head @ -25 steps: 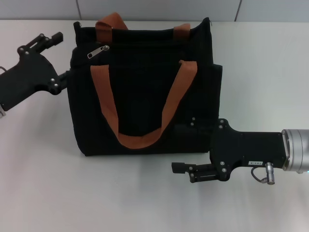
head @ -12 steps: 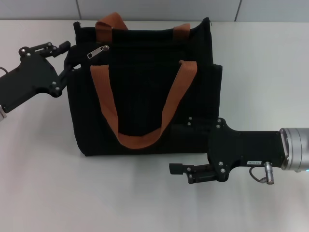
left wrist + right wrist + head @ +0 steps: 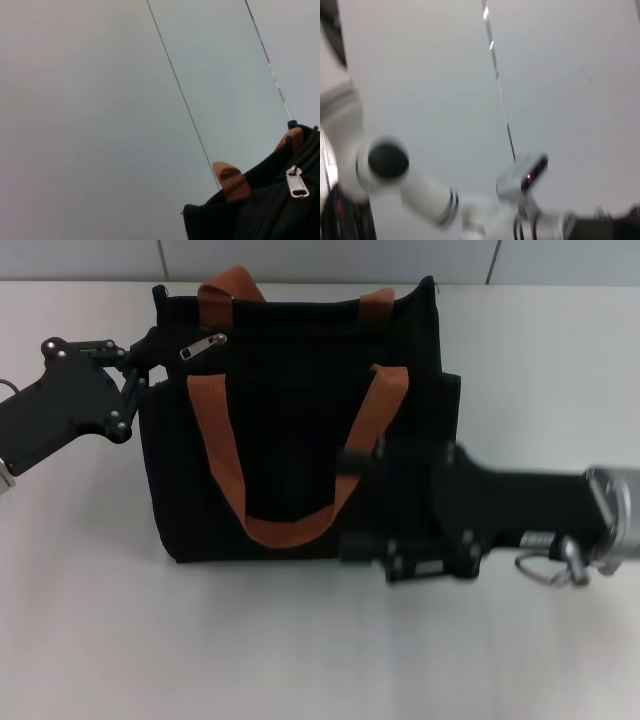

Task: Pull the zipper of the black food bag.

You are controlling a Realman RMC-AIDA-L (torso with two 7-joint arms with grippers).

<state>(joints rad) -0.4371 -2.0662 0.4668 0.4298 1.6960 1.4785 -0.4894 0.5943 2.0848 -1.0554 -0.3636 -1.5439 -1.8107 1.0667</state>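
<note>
Head view is showing the boxy black fabric food bag point(image 3: 300, 420) with rust-orange webbing handles point(image 3: 290, 460) standing upright on the pale table point(image 3: 200, 640), and the small silver metal zipper pull point(image 3: 203, 346) is sitting near the bag's top left corner, at the end of its black zip line. The left gripper point(image 3: 140, 355) is reaching in at that corner, its dark fingers pressing up against the bag's edge just beside the pull; they are almost together. Nothing is gripping the pull as far as I can see. Left wrist view is looking right over the corner of the bag, with the silver pull lying free on the fabric.

Over on the other side, the right gripper point(image 3: 365, 545) is rising by the bag's bottom right area, blurred; its finger state I cannot tell. My read: it is on its way to the zipper pull.

Progress? By my judgement, early. The pull is looking like it is at one end of its track, so the grasp and the whole pull are yet to come.

Contents of the bag: nothing is showing, its interior is hidden.
</note>
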